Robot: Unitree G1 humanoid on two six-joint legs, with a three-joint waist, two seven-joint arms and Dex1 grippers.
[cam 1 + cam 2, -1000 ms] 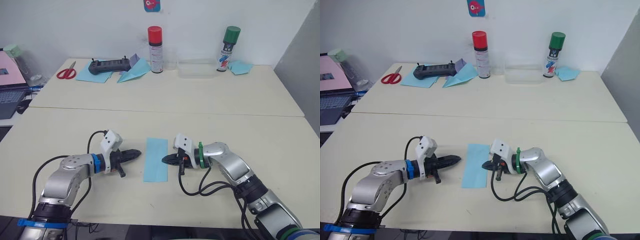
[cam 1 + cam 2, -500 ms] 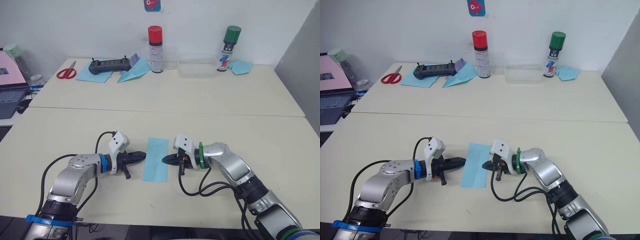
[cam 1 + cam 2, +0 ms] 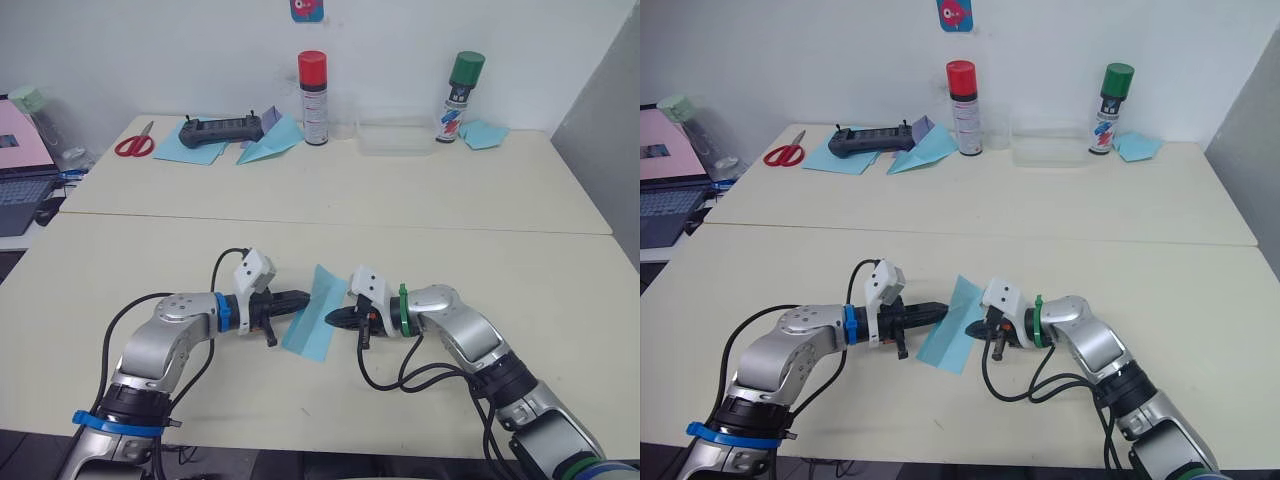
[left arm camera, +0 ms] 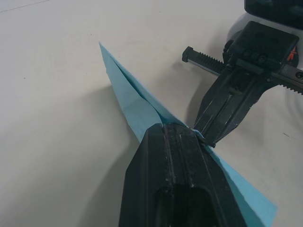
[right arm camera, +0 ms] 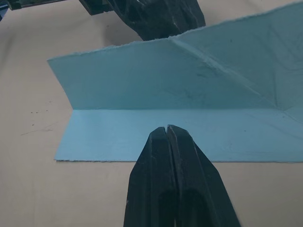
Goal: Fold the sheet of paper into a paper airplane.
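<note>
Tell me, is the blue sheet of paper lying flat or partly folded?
Partly folded: one long half of the sheet of paper stands up from the table along a crease, pushed by the left gripper.

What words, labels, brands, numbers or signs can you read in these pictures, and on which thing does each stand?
None can be read.
Red-capped spray can: label print too small to read.
Green-capped spray can: label print too small to read.
Sticker on the wall: a picture, no legible text.
Sheet of paper: no writing.

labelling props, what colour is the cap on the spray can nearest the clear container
Green, on the spray can; clearest in the right eye view.
</note>
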